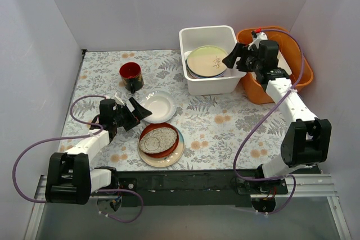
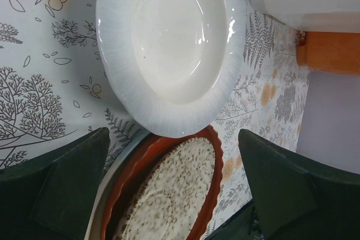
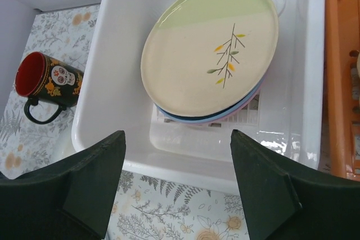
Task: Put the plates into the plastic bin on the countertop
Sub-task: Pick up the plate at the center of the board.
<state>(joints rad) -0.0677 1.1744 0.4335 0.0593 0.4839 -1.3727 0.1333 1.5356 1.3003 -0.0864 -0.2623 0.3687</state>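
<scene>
The work surface is a flat countertop (image 1: 225,122) printed with grey-white leaves and orange flowers, enclosed by plain white walls.

Top external view. A white rectangular plastic bin (image 1: 211,85) stands at the far side, right of centre, against an orange plastic tub (image 1: 301,74) on its right. Inside the bin lies a stack of plates, topped by a round cream plate with a pale green band (image 1: 207,60). The right gripper (image 1: 232,59) hangs at the bin's right edge, jaws apart, holding nothing. A small dark-red cup (image 1: 130,75) stands left of the bin. Nearer the arms, a small round white plate (image 1: 158,105) lies on the countertop. Just beside it, a red-brown plate (image 1: 160,125) carrying a speckled oval dish (image 1: 158,139) rests on a larger cream plate (image 1: 166,162). The left gripper (image 1: 140,108) sits at the white plate's left rim, jaws wide, empty.

Left wrist view. The dark fingers (image 2: 62,189) stand well apart. The white plate fills the upper frame, its rim at the fingertips; contact cannot be determined.

Right wrist view. The fingers (image 3: 84,189) are spread with nothing between them, above the bin's near wall. Blue and pink rims show beneath the top plate, over the slotted floor.
</scene>
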